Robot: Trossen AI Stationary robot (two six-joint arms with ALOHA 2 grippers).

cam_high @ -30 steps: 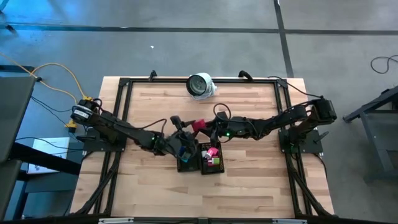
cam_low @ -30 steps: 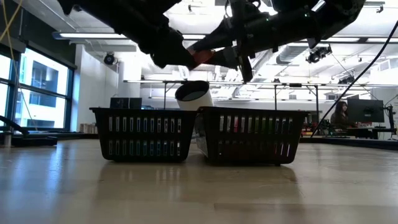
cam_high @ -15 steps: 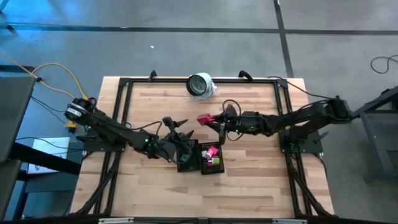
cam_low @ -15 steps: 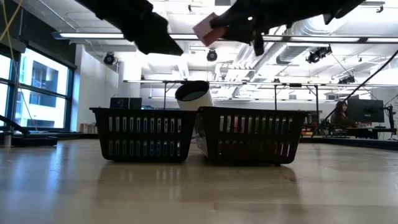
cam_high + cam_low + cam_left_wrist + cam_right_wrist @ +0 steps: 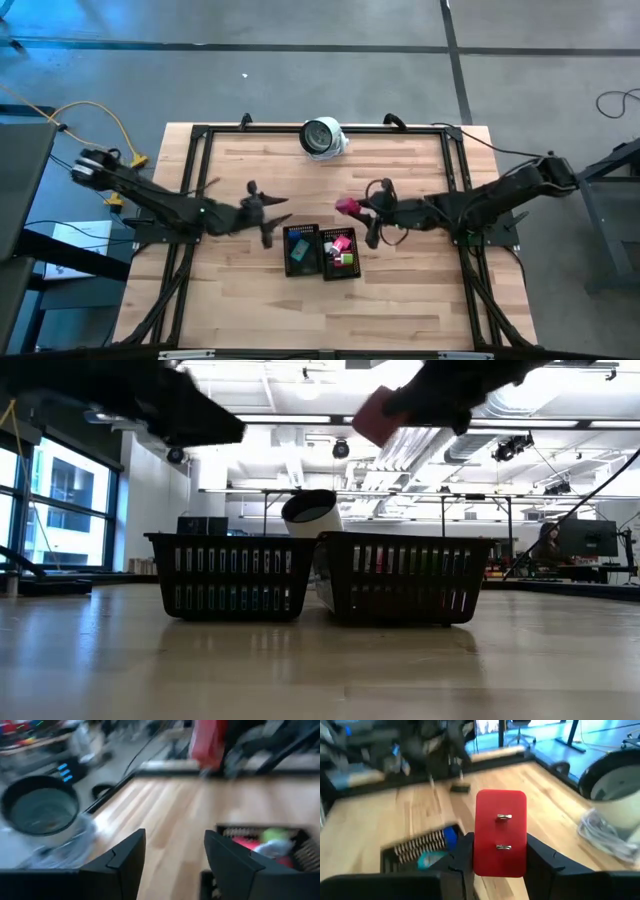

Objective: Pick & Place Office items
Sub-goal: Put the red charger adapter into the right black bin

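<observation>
we've got the right claw [image 5: 497, 862] pinching the red piece [image 5: 500, 832] by its flat sides; looks light, stiff, maybe slippery. left claw [image 5: 172, 852] spread, empty.

The table [image 5: 250, 290] is pale blond wood with a striped plank grain, framed by black rails. Two black mesh trays [image 5: 320, 252] sit side by side near the middle; the left one holds blue and teal pieces [image 5: 299, 250], the right one pink, red and green pieces [image 5: 342, 250]. The right gripper [image 5: 500, 862], dark, holds a red piece [image 5: 500, 833] with two small silver clips on its face. Far back stands a round white-and-grey object [image 5: 322, 137]. A yellow cable [image 5: 105, 125] trails off the left edge, over grey floor.
</observation>
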